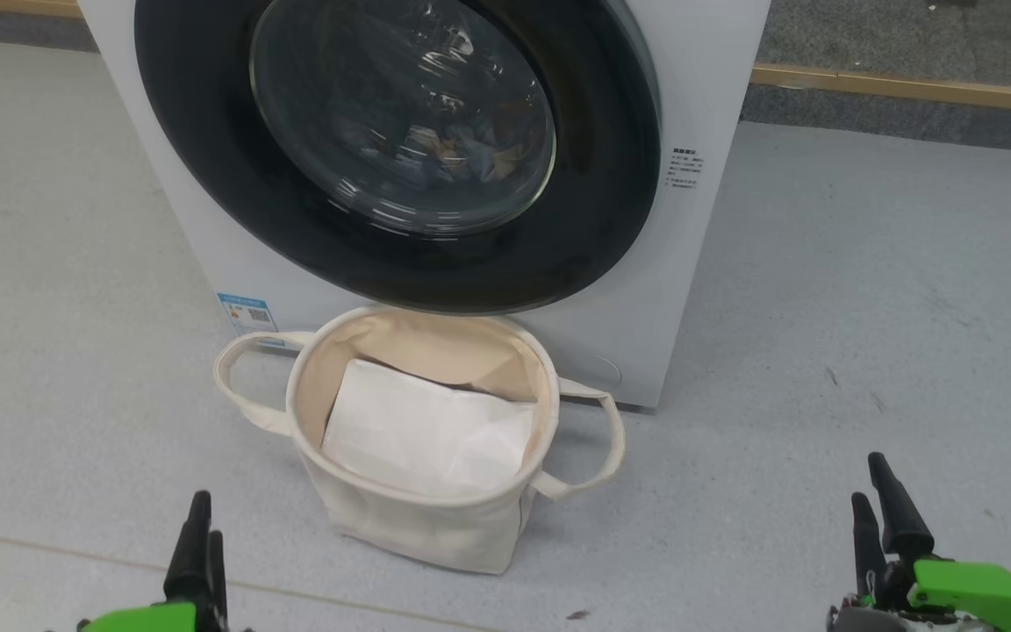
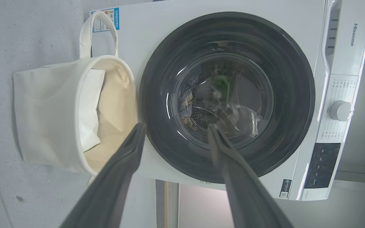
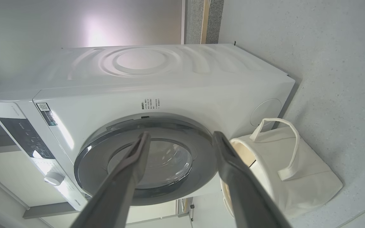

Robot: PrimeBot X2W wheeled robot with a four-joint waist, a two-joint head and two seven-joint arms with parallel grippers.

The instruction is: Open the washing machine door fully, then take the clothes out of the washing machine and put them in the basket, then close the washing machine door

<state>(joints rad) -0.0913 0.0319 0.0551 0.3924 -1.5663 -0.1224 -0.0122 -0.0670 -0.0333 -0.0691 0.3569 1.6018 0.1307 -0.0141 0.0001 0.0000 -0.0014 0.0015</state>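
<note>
The white washing machine (image 1: 707, 79) stands on the floor ahead, its washing machine door (image 1: 598, 202) standing slightly ajar. Through the glass, the clothes (image 1: 457, 154) show dimly as bluish and brown folds in the drum. The cream basket (image 1: 418, 518) stands on the floor right in front of the machine, below the door. My left gripper (image 1: 205, 522) is open at the lower left, short of the basket. My right gripper (image 1: 868, 478) is open at the lower right, well clear of the basket. In the wrist views, the left gripper (image 2: 176, 126) and right gripper (image 3: 181, 134) hold nothing.
A white folded sheet (image 1: 426, 430) lies inside the basket. The machine's control panel and knob (image 2: 341, 110) sit above the door. A wooden strip (image 1: 909, 88) runs along the back wall. Grey floor spreads on both sides of the machine.
</note>
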